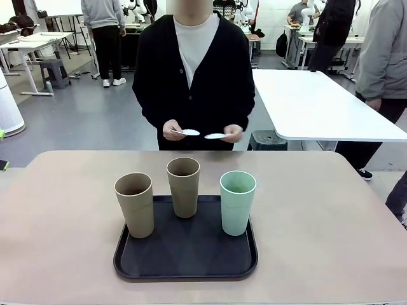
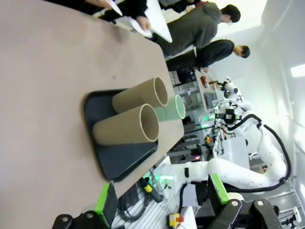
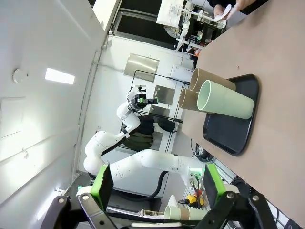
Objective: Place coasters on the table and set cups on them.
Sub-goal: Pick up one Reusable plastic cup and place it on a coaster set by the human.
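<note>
Three cups stand upright on a black tray point(image 1: 184, 254) near the front of the table point(image 1: 63, 210): a beige one point(image 1: 135, 203) at left, a beige one point(image 1: 184, 185) behind the middle, a mint green one point(image 1: 237, 202) at right. At the far side a person holds thin white coasters, one point(image 1: 189, 132) in each hand point(image 1: 215, 136), above the table's far edge. My left gripper point(image 2: 161, 200) is open and empty, well off the table's side, looking at the beige cups point(image 2: 126, 126). My right gripper point(image 3: 158, 186) is open and empty too, away from the green cup point(image 3: 224, 100).
A white rectangular table point(image 1: 318, 101) stands behind at the right, with people farther back. A dark fingertip of my left gripper is in the air off the table's left edge. Bare tabletop lies left, right and beyond the tray.
</note>
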